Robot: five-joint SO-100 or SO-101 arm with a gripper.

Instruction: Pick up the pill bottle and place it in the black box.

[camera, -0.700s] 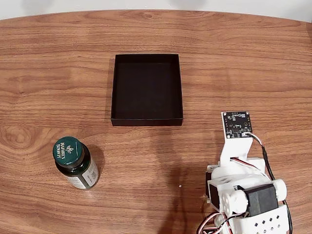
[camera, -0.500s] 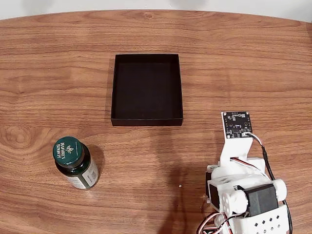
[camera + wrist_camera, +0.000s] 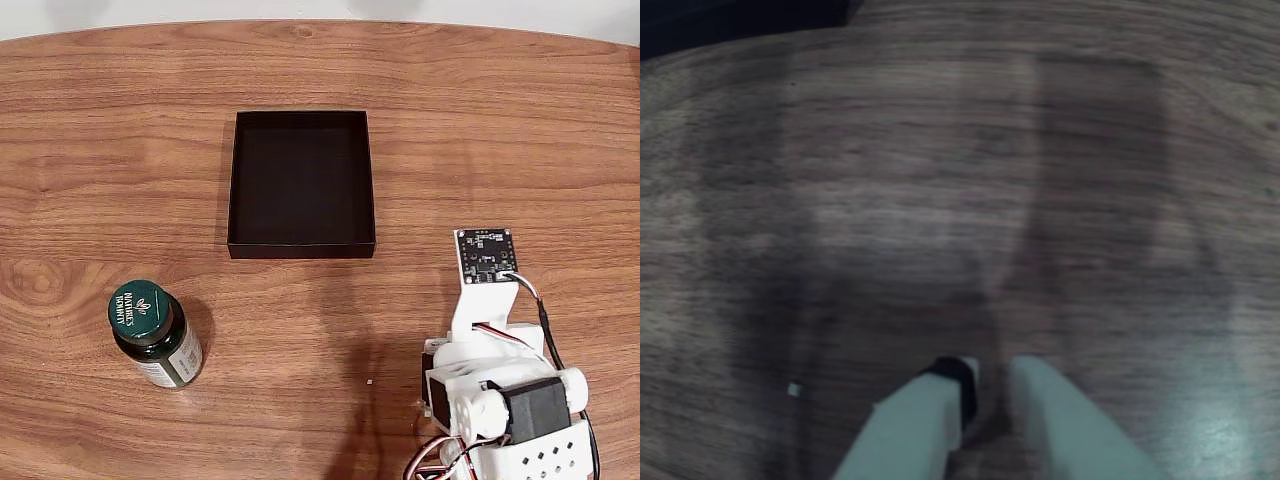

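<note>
The arm point(image 3: 500, 400) sits folded at the near right of the tabletop point(image 3: 560, 130), its circuit board point(image 3: 487, 256) facing up. In the wrist view its gripper point(image 3: 990, 375) points down at bare wood, fingers point(image 3: 915, 420) nearly together, holding nothing.

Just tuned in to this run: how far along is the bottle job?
Nothing is done yet. The pill bottle stands upright on the table, apart from the black box. The gripper holds nothing, low over bare wood. Reaching, grasping and placing are all left.
</note>
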